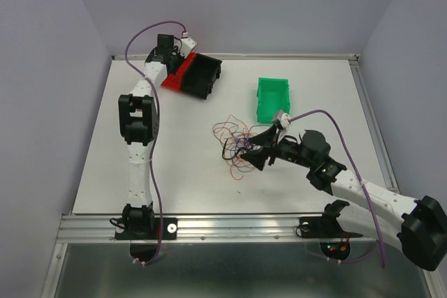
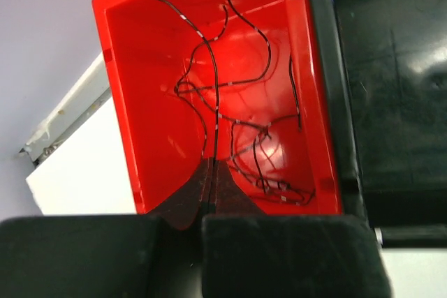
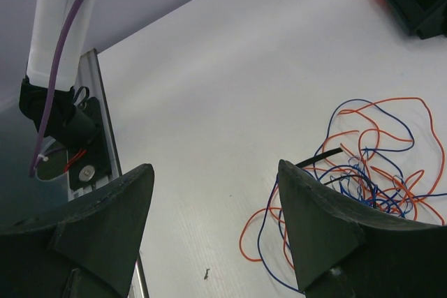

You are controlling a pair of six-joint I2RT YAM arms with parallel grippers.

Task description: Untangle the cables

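Mostly the cables (image 1: 234, 143) lie as an orange, blue and black tangle at mid-table, their loops sprawling with no single heading. The right gripper (image 3: 214, 172) is just beside them, jaws wide apart, its arm reaching high and inward. Far left, the left arm stretches out over the red bin (image 2: 140, 102). The left gripper (image 2: 211, 167) is pinched together on a black cable (image 2: 211, 68) that runs lengthwise up the bin.

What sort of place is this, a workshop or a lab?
Probably a robotics lab test cell: two robot arms bolted to a white table, plain walls boxing it in, and a green bin beside tangled thin cables.
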